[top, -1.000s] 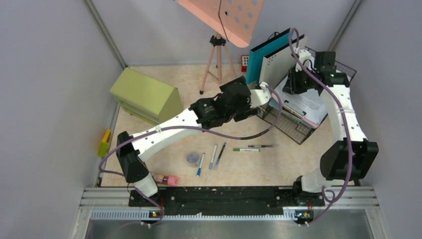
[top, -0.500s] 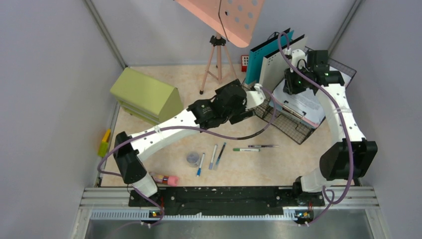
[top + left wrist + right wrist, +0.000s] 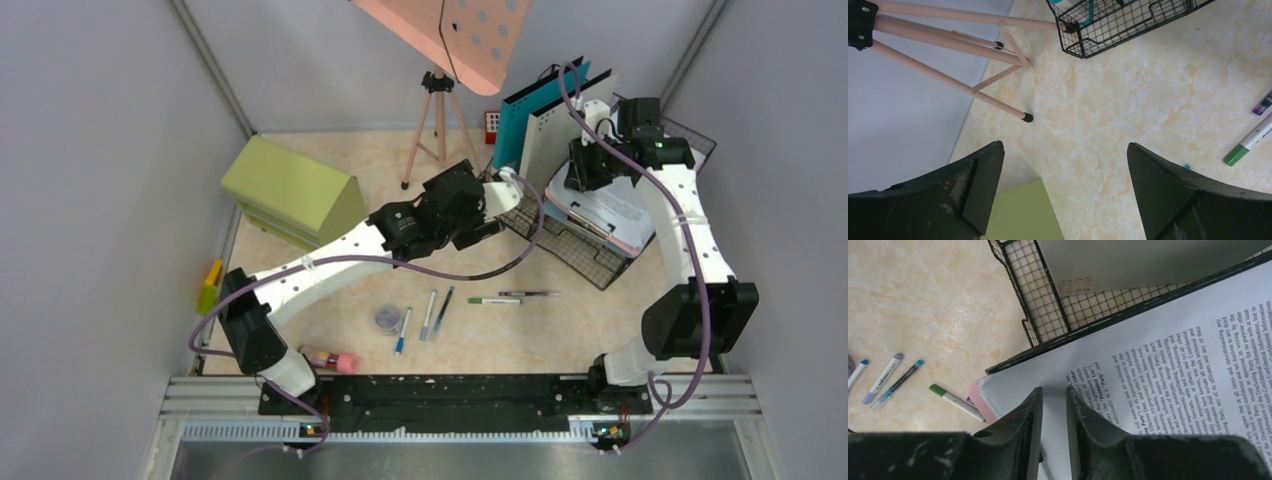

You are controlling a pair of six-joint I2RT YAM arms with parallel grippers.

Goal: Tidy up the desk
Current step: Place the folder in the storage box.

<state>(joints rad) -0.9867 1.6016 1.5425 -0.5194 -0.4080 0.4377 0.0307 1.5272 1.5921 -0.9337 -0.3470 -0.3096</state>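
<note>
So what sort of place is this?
Likely a robot test booth staged as an office: grey walls box in a marbled desk with loose pens, a wire basket of printed papers, and two robot arms.

Desk smooth marbled; basket metal wire; sheet paper.

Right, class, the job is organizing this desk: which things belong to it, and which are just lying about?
Belong to the job: desk, loose pens, printed papers, wire basket.
Probably just standing there: tripod, pink board.
</note>
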